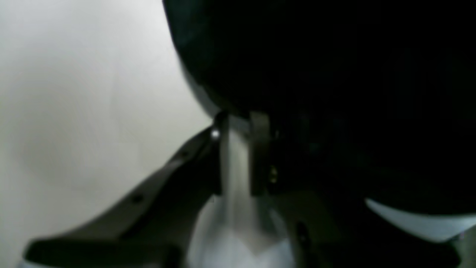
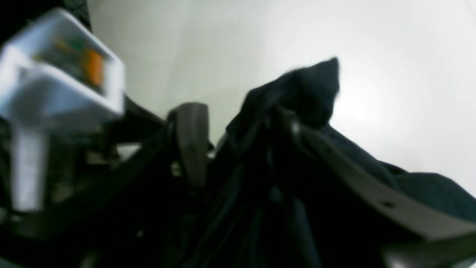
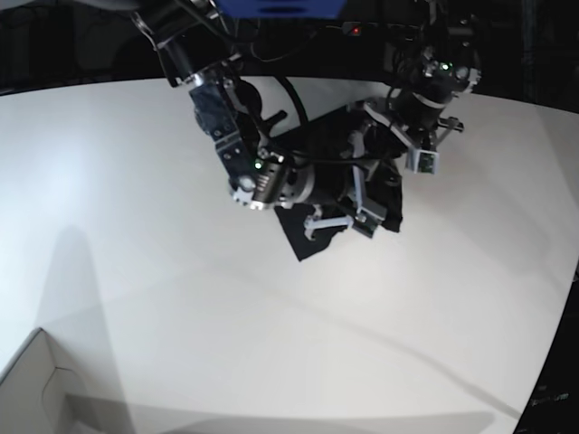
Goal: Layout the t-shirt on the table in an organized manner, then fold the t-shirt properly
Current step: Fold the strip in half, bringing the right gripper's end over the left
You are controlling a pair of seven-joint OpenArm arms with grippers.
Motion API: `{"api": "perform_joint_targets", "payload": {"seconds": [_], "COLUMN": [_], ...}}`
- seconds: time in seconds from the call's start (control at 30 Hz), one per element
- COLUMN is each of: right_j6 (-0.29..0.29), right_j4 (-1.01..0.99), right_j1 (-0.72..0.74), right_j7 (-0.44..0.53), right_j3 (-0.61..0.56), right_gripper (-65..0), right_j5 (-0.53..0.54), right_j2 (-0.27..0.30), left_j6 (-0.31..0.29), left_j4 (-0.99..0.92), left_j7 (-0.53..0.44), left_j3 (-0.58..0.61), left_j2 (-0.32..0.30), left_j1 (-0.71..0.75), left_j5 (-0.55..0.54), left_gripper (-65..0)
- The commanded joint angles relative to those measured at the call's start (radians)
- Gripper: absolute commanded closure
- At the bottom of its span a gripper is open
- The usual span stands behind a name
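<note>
Right gripper (image 2: 238,123): jaws parted, black t-shirt (image 2: 305,89) bunched between them against one finger; grasp uncertain. Left gripper (image 1: 241,149): narrow gap showing, fabric at fingertips, grip unclear. Shirt lies crumpled mid-table (image 3: 136,253), under both arms.

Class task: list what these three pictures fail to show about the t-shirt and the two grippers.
- Base view: the arms cover most of the t-shirt; its layout is hidden.
- Left wrist view: the left gripper is blurred, the cloth beyond it too dark to read.
- Right wrist view: the right gripper is motion-blurred; any grip is unclear.
</note>
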Motion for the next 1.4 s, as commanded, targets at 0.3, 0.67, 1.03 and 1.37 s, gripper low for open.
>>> {"api": "perform_joint_targets", "payload": {"seconds": [0.3, 0.67, 1.03, 1.37], "right_j6": [0.003, 0.003, 0.003, 0.003], "right_j4": [0.237, 0.237, 0.195, 0.389], "right_j1": [-0.066, -0.213, -0.253, -0.286], "right_j7": [0.031, 0.037, 0.036, 0.037], "right_j3": [0.154, 0.179, -0.113, -0.065], "right_gripper": [-36.3, -36.1, -36.3, -36.2], "right_j5": [0.030, 0.030, 0.030, 0.030], "right_j2": [0.066, 0.057, 0.109, 0.195], "left_j6": [-0.007, -0.009, -0.009, -0.009], "left_j4": [0.142, 0.211, 0.214, 0.216], "left_j7": [-0.020, -0.022, -0.020, -0.019], "left_j3": [-0.075, -0.322, -0.613, -0.629], "left_j2": [-0.004, 0.004, -0.001, 0.004], "left_j1": [0.146, 0.227, 0.140, 0.146], "left_j5": [-0.010, -0.021, -0.254, -0.450], "left_gripper": [-23.2, -23.2, -23.2, -23.4]}}
